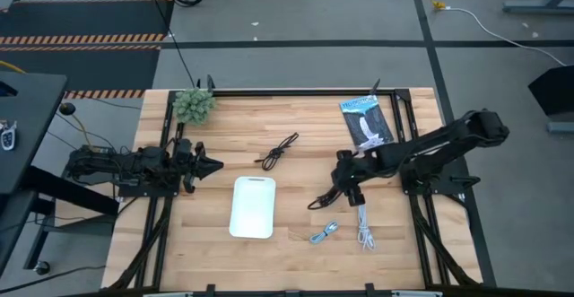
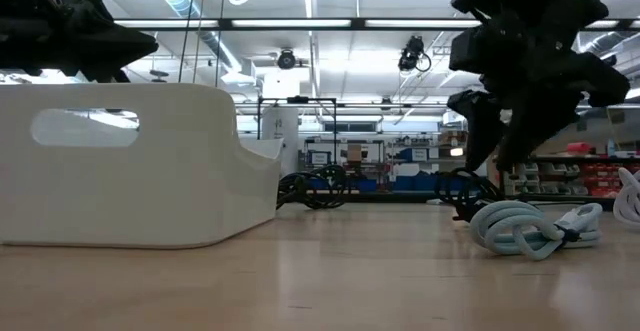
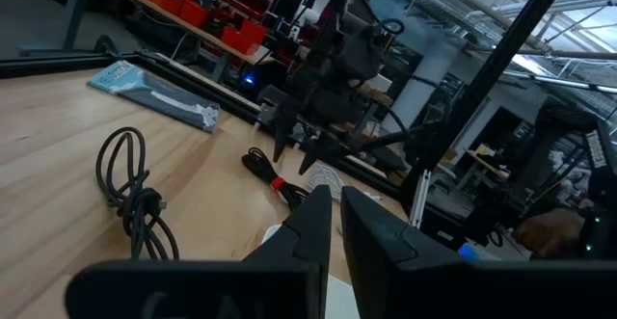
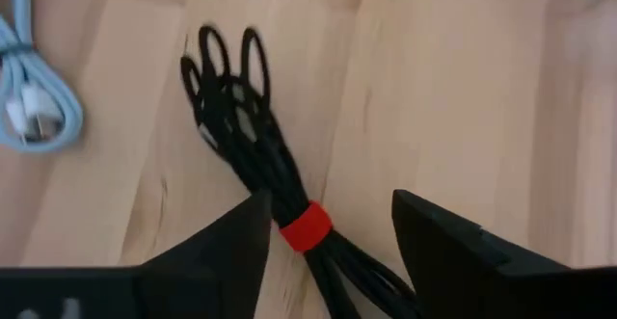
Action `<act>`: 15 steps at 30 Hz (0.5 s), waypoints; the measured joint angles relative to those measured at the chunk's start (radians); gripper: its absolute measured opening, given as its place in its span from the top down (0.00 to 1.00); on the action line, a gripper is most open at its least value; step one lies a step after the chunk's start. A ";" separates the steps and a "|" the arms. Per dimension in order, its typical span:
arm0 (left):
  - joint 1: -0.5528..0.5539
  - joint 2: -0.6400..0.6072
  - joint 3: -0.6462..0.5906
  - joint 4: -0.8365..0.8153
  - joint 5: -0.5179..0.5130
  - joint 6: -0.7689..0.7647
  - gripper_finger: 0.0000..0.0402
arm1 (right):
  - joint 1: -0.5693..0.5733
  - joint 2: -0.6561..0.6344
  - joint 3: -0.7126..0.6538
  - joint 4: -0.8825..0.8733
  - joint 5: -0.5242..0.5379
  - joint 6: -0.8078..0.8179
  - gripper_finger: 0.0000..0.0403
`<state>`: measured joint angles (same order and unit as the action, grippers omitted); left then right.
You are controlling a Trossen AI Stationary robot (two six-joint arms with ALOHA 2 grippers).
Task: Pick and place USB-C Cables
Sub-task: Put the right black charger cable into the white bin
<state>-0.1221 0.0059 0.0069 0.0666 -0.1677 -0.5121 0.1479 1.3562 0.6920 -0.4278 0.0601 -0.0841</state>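
Note:
The red-and-black cable (image 4: 307, 225) lies flat on the wood, a red band around its middle. My right gripper (image 4: 328, 230) is open just above it, one finger on each side of the band, touching nothing; the high view shows it over the cable (image 1: 321, 198). The silver-grey cable (image 1: 325, 233) and the white cable (image 1: 366, 231) lie nearer the table's near edge, and the black-brown cable (image 1: 276, 152) lies toward the far side. My left gripper (image 1: 212, 164) waits shut at the table's left, left of the white tray (image 1: 253, 209).
A blue-black flat packet (image 1: 367, 121) lies near the far right corner. A green tuft (image 1: 194, 106) sits at the far left corner. Black frame rails run along the table's left, right and far edges. Bare wood shows between the tray and the cables.

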 joint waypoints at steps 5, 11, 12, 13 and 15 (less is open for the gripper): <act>0.000 0.000 0.000 0.000 0.000 0.000 0.91 | 0.010 0.077 0.042 -0.056 -0.019 -0.080 0.34; 0.000 0.000 0.000 0.000 0.000 0.000 0.91 | 0.020 0.174 0.080 -0.071 -0.020 -0.157 0.36; 0.000 0.000 0.000 0.000 0.000 0.000 0.91 | 0.020 0.189 0.088 -0.078 -0.012 -0.161 0.38; 0.000 0.000 0.000 0.000 0.000 0.000 0.91 | 0.020 0.203 0.096 -0.088 -0.005 -0.163 0.40; 0.000 0.000 0.000 0.000 0.000 0.000 0.91 | 0.020 0.227 0.115 -0.106 -0.001 -0.172 0.46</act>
<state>-0.1220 0.0060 0.0067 0.0665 -0.1677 -0.5117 0.1680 1.5827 0.8066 -0.5340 0.0593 -0.2557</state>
